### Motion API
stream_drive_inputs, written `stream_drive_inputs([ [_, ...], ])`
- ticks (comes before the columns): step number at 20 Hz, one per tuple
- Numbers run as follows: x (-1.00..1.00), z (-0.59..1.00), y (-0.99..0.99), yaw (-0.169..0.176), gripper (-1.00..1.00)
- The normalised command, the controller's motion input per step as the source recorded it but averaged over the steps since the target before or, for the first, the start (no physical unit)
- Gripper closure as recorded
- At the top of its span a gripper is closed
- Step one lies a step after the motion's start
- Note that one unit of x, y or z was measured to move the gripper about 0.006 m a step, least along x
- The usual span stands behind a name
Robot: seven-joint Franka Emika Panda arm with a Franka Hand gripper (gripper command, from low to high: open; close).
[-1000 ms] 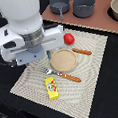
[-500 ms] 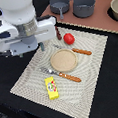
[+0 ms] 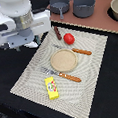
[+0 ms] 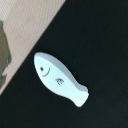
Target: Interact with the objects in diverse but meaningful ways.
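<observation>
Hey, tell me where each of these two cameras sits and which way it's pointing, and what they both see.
Exterior view: off the arm, high, looking down on the striped mat with plate, red ball and yellow packet; the white arm shows.
Wrist view: on the wrist, looking straight down at a white fish-shaped piece on dark tabletop; a gripper finger shows at the left edge.
Shared: probably the mat's edge; the fish is hidden in the exterior view.

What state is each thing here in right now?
White fish-shaped piece: flat on the black surface, just off the placemat.
Red tomato-like ball: resting on the striped placemat.
Yellow rectangular packet: lying flat.
Round tan plate: empty.
Gripper: open.
</observation>
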Motion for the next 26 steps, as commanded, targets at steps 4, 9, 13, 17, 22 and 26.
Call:
stream_drive_inputs([
  [4,-0.55,0.0,0.48,0.125,-1.0],
  [9,-0.52,-0.08,0.4,0.149,-1.0],
  [13,-0.27,-0.2,0.15,0.14,-1.0],
  [17,-0.27,-0.32,0.06,0.124,-1.0],
  [22,-0.42,-0.35,0.16,0.135,-1.0],
  [26,-0.41,-0.22,0.34,0.12,-1.0],
])
